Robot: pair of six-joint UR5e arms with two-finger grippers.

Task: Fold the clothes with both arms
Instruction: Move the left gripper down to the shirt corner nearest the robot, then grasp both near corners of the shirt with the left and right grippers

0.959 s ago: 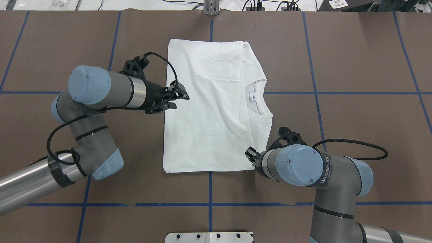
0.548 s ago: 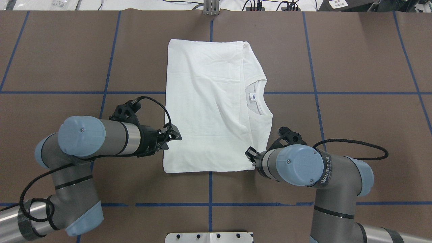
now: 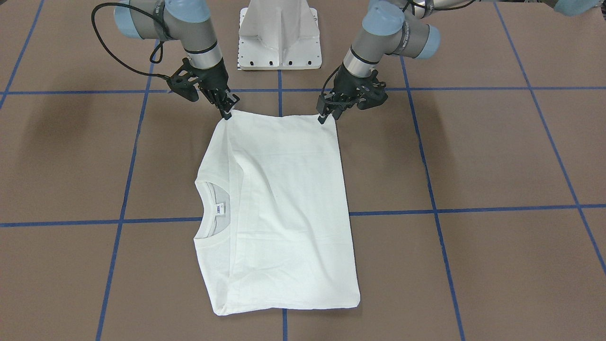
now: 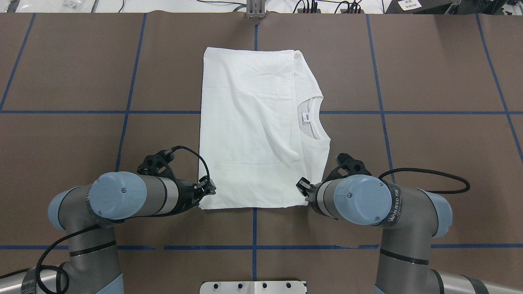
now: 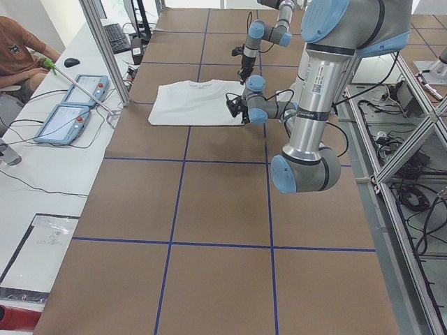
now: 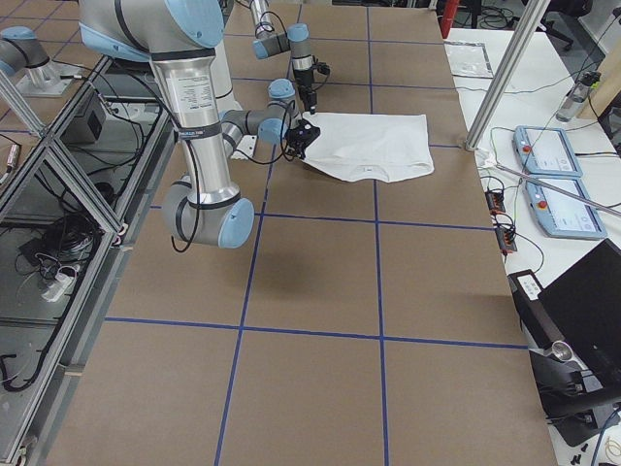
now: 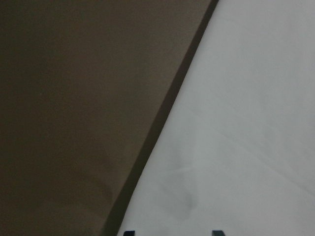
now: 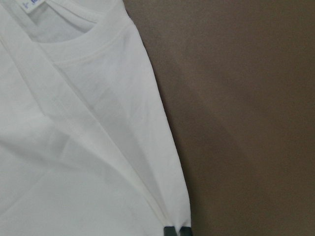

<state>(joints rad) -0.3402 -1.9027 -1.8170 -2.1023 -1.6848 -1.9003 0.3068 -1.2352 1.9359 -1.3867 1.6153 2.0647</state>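
The white T-shirt (image 4: 249, 134) lies folded flat in the middle of the table, with its ribbed collar (image 4: 316, 136) and small neck label (image 4: 307, 117) on the right side. Blue print shows on the label. My left gripper (image 4: 208, 191) is low at the shirt's near left corner. In the left wrist view its fingertips (image 7: 129, 232) stand apart over the cloth (image 7: 246, 123), so it is open. My right gripper (image 4: 305, 199) is at the near right corner. In the right wrist view it (image 8: 176, 231) is shut on the shirt's corner (image 8: 74, 147).
The white pedestal base (image 4: 253, 287) stands at the table's near edge between the arms. Blue tape lines cross the brown table (image 4: 429, 73). In the exterior left view, control tablets (image 5: 70, 105) and a seated person (image 5: 21, 49) are beyond the far edge.
My left arm has swung back toward the robot, along the shirt's left edge from its middle to the near left corner. The right arm and the shirt have not moved.
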